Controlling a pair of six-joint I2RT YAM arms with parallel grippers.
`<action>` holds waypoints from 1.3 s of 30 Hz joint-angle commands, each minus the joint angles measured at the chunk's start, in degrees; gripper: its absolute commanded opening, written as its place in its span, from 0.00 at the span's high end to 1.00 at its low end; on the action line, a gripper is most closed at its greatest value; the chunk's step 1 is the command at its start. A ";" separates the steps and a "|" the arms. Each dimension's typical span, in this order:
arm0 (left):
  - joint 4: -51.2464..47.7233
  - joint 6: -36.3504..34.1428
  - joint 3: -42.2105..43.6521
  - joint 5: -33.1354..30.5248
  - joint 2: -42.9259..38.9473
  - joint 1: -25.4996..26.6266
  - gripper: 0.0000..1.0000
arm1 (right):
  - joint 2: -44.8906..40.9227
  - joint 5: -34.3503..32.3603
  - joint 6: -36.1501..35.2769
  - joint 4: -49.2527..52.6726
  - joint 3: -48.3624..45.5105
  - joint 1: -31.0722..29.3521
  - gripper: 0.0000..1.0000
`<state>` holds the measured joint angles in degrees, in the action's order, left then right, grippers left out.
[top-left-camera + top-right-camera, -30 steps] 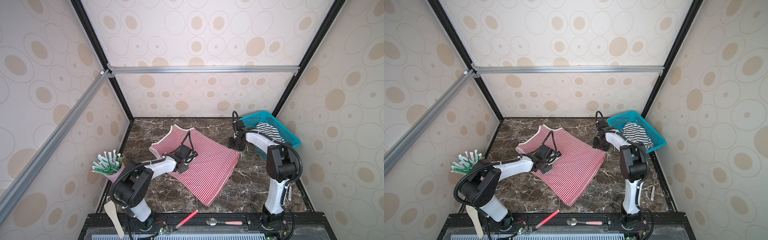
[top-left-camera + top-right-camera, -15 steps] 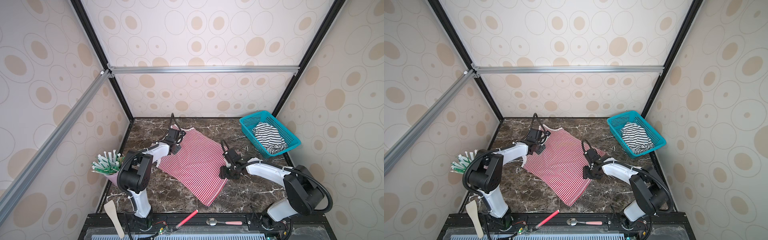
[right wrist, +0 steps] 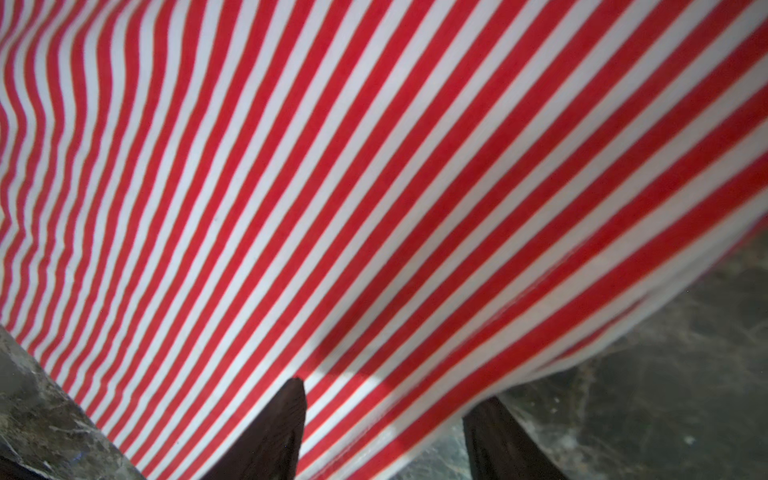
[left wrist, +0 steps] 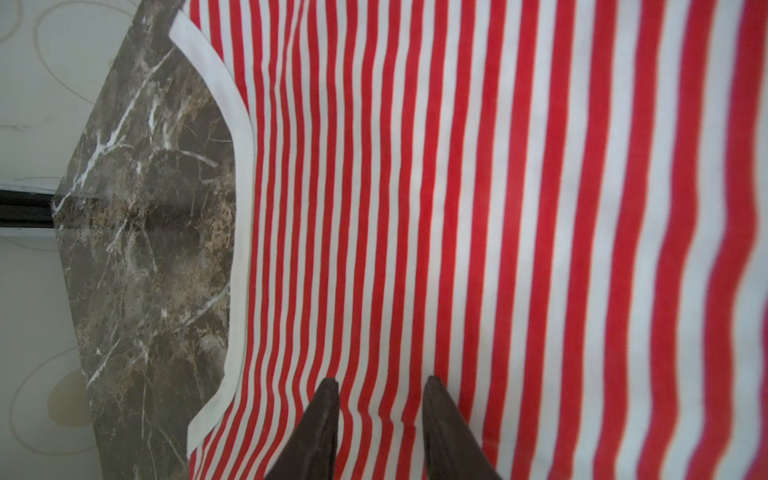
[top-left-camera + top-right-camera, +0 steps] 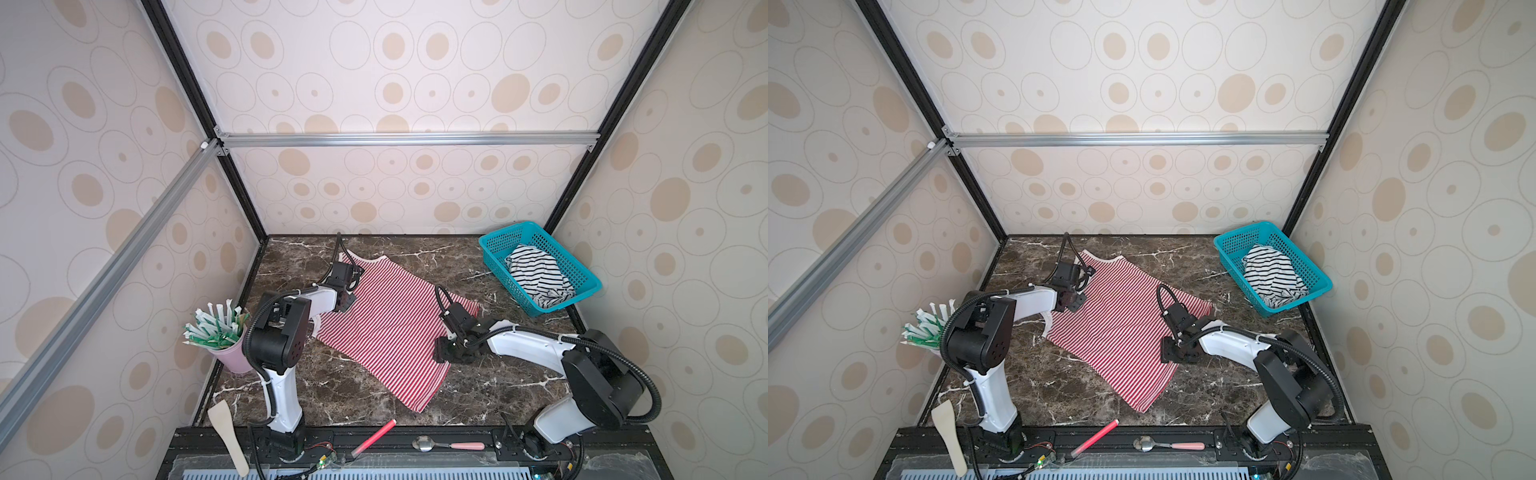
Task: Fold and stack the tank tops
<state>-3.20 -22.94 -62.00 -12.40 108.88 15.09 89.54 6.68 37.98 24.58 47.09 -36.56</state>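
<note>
The red-and-white striped tank top lies spread flat on the dark marble table, neck end towards the back. My left gripper sits low over its back left part, near the white trim. It is open, with cloth lying flat between the fingers. My right gripper is open and straddles the top's right side edge, one finger over cloth and the other over bare marble. The black-and-white striped tank top lies crumpled in the teal basket.
The teal basket stands in the back right corner. A pink cup of green-and-white wrapped sticks stands at the left edge beside the left arm. A wooden spatula, a red stick and a pink-handled spoon lie along the front rail.
My right gripper swung from beside the basket forward to the red top's right edge. My left gripper moved from the top's middle back to its neck end. Both have shifted only slightly in the last half second.
</note>
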 commanded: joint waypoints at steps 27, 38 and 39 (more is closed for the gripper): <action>-11.38 5.76 15.20 8.02 -13.84 5.78 0.64 | 9.68 -2.15 -11.71 10.18 17.74 21.83 0.38; -12.26 4.66 18.46 7.74 -30.39 6.05 0.62 | -16.08 1.41 -8.53 13.29 -1.33 18.90 0.38; -12.28 4.57 18.80 8.05 -31.78 6.09 0.61 | -17.68 1.83 -8.04 13.85 -2.76 18.23 0.38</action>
<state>-14.28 -17.82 -43.62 -5.23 80.53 20.95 74.54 6.85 28.25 35.05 47.51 -16.43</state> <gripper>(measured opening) 0.387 0.618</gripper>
